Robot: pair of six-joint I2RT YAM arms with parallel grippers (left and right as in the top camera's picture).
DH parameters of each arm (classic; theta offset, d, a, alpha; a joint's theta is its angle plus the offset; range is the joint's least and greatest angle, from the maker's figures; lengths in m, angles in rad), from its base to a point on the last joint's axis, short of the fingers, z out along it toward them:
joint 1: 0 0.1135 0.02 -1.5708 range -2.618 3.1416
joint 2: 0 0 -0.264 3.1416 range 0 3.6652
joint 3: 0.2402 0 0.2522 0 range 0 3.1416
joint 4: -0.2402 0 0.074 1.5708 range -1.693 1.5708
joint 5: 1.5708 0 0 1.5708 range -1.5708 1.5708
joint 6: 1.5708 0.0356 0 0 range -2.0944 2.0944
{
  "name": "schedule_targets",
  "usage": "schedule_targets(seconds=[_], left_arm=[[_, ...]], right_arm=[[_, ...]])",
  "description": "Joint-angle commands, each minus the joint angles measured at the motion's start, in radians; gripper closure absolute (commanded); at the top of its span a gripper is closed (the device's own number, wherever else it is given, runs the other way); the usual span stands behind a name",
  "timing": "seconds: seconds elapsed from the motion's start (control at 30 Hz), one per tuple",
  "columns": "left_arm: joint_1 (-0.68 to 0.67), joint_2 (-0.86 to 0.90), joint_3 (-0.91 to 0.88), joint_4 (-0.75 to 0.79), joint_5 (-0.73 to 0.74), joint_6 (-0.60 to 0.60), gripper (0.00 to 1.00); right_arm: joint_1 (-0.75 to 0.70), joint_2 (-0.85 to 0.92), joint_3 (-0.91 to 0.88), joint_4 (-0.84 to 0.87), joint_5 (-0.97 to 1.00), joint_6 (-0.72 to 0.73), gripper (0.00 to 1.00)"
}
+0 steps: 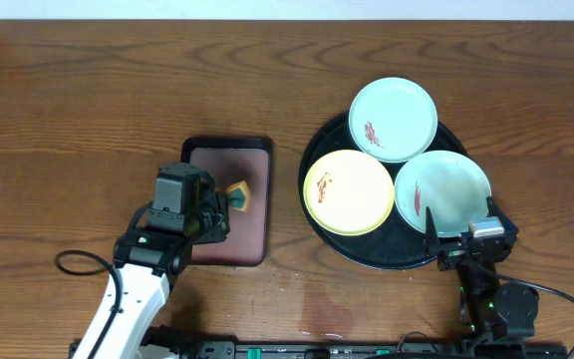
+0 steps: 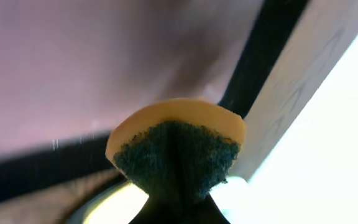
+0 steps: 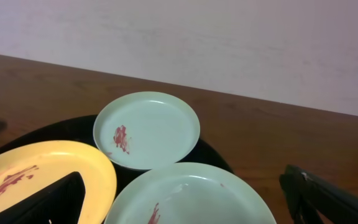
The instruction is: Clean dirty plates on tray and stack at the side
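We are watching the left claw [image 1: 217, 202] pinching a sponge [image 1: 239, 196] by its dark scouring side, hanging over the small maroon tray [image 1: 252, 160]; in the left wrist view the sponge [image 2: 176, 149] is bulging out ahead of the claw, so it is looking soft and squashy. The right claw [image 1: 463, 229] is spread wide and gripping nothing; it is hovering at the near rim of the black tray [image 1: 312, 150]. On that tray, the near green plate [image 3: 191, 199] is lying right ahead of the right claw, between its fingers [image 3: 55, 202]; the yellow plate [image 3: 36, 174] is sitting just to the claw's left, its edge meeting the green one; the far green plate [image 3: 146, 129] is lying beyond both, overhanging the tray's far rim. Reddish smears are showing on all three, so we are judging the wiping not yet begun. These plates are looking light, stiff and glossy, so probably slippery; the raised lip is the place to grip, and the near green plate's closest edge is offering itself to the right claw, while the soft sponge is doing the scrubbing.
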Motion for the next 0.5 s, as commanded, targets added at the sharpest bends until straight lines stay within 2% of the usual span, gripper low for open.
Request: schedule_targets(seconds=[0.0, 0.3, 0.47], left_arm=[[0.003, 0.001, 0.022, 0.023, 0.126, -0.191, 0.93], [0.003, 0.001, 0.022, 0.322, 0.204, -0.191, 0.93], [0.011, 0.001, 0.022, 0.37, 0.202, -0.191, 0.93]], right_arm=[[0.01, -0.002, -0.001, -0.004, 0.002, -0.007, 0.01], [0.01, -0.002, -0.001, -0.004, 0.002, -0.007, 0.01], [0.01, -0.002, -0.001, -0.004, 0.002, -0.007, 0.01]])
